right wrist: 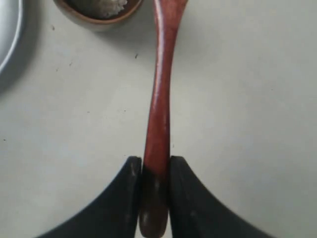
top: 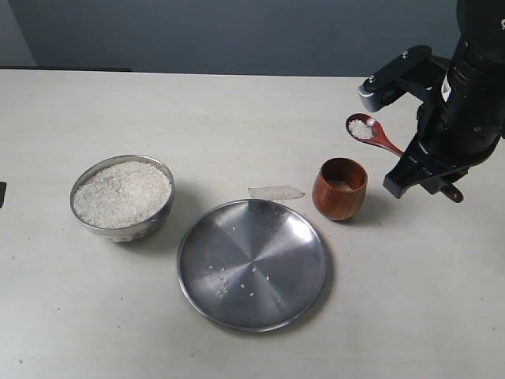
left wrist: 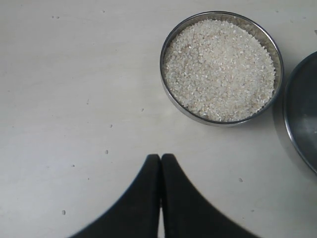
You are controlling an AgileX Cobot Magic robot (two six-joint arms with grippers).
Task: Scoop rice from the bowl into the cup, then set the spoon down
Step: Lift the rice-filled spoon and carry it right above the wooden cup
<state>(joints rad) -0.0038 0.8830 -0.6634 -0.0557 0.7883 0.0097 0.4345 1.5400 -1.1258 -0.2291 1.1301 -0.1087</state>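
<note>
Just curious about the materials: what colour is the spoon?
Dark reddish-brown wood; the spoon shows best in the right wrist view.

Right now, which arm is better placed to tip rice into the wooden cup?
Right: the right gripper holds the wooden spoon, with rice on its head, near the cup. The left gripper is shut and empty near the steel bowl.

No writing, brand, number or sign can be read on anything in view

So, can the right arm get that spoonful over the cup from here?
Probably yes: the right pincer holds the spoon, its loaded head close by the cup, with nothing between them.
</note>
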